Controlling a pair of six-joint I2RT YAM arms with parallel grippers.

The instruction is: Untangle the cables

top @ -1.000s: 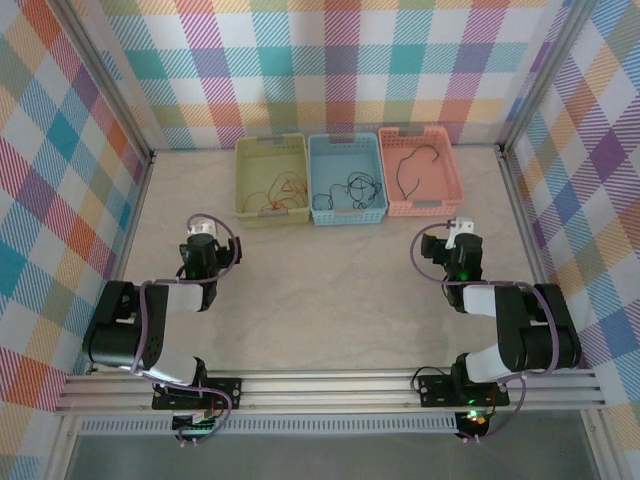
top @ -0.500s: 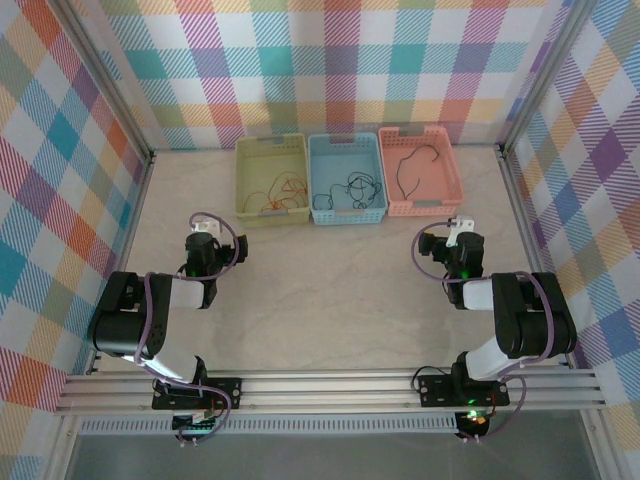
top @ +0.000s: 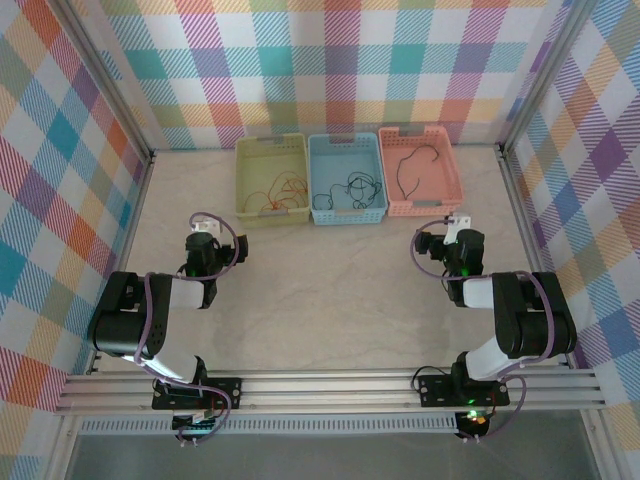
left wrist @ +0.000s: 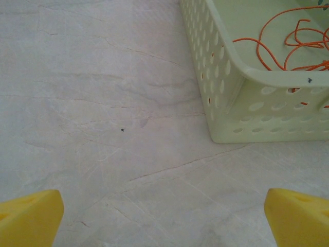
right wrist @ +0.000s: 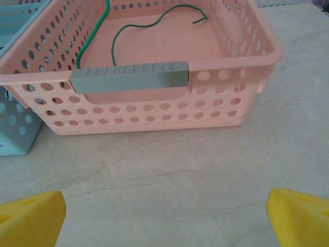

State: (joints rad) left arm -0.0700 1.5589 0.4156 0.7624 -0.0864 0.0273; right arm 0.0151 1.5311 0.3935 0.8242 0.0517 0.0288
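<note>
Folded back toward their bases, left gripper (left wrist: 164, 221) and right gripper (right wrist: 164, 221) hover empty, jaws apart, over the tabletop (top: 330, 290). The orange cable (left wrist: 313, 66) lies in the yellow basket (left wrist: 241, 67), the black cable (top: 352, 185) in the blue basket (top: 346, 214) and the green cable (right wrist: 114, 49) in the pink basket (right wrist: 257, 56), seemingly untangled.

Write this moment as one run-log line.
left hand open; right hand open; orange cable: green basket; black cables: blue basket; green cable: pink basket

An orange cable (left wrist: 267, 43) in a pale-green basket (left wrist: 257, 116), a black cable (top: 352, 183) in a blue basket (top: 348, 213), a green cable (right wrist: 134, 27) in a pink basket (right wrist: 154, 117), on a cream veined surface (top: 330, 290) amid plaid walls (top: 340, 60).
</note>
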